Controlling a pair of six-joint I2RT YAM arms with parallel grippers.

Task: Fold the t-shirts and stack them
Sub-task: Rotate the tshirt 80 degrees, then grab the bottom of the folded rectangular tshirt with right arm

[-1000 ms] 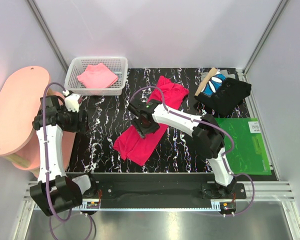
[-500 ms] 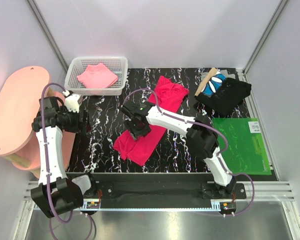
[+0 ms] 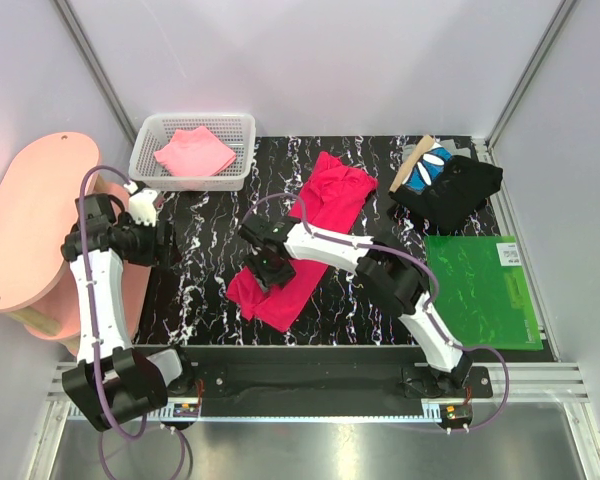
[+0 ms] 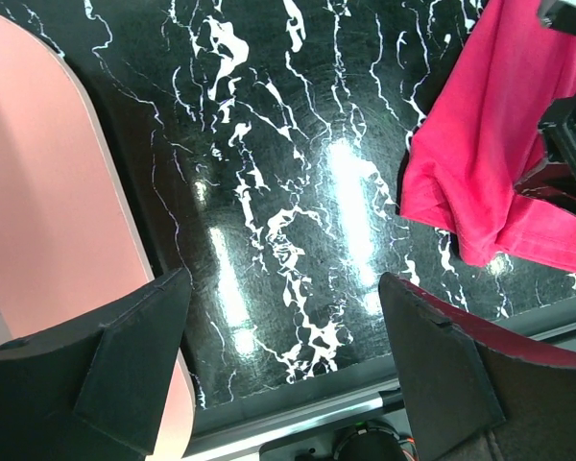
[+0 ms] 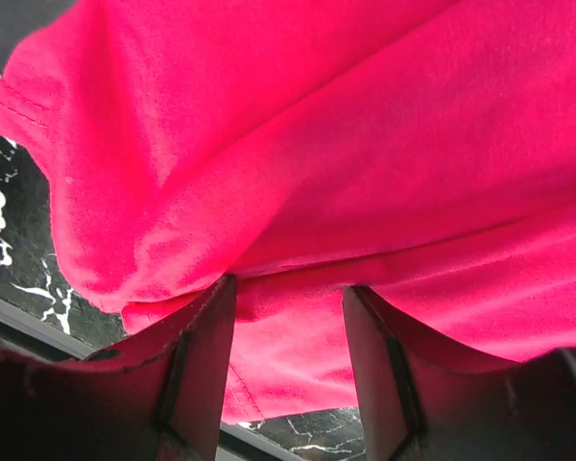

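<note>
A crimson-red t-shirt (image 3: pixel 325 205) lies stretched diagonally across the black marbled table, its lower end bunched near the front. My right gripper (image 3: pixel 265 262) is down on that lower end. In the right wrist view its jaws (image 5: pixel 288 317) stand apart, open, with red cloth (image 5: pixel 365 144) lying beneath the fingertips and filling the gap. My left gripper (image 3: pixel 155 240) hangs open over bare table at the left with nothing between its fingers (image 4: pixel 283 355); the red shirt's end (image 4: pixel 490 163) lies to its right. A folded black t-shirt (image 3: pixel 460 190) with a blue white-marked one (image 3: pixel 432 165) sits at the back right.
A white mesh basket (image 3: pixel 145 150) at the back left holds a pink t-shirt (image 3: pixel 194 152). A pink round-ended side table (image 3: pixel 25 230) stands beside the left arm. A green mat (image 3: pixel 485 290) lies at the front right. Grey walls close the cell.
My right gripper has slid left and nearer along the red shirt to its lower end, with the jaws a little narrower. The left arm has hardly moved.
</note>
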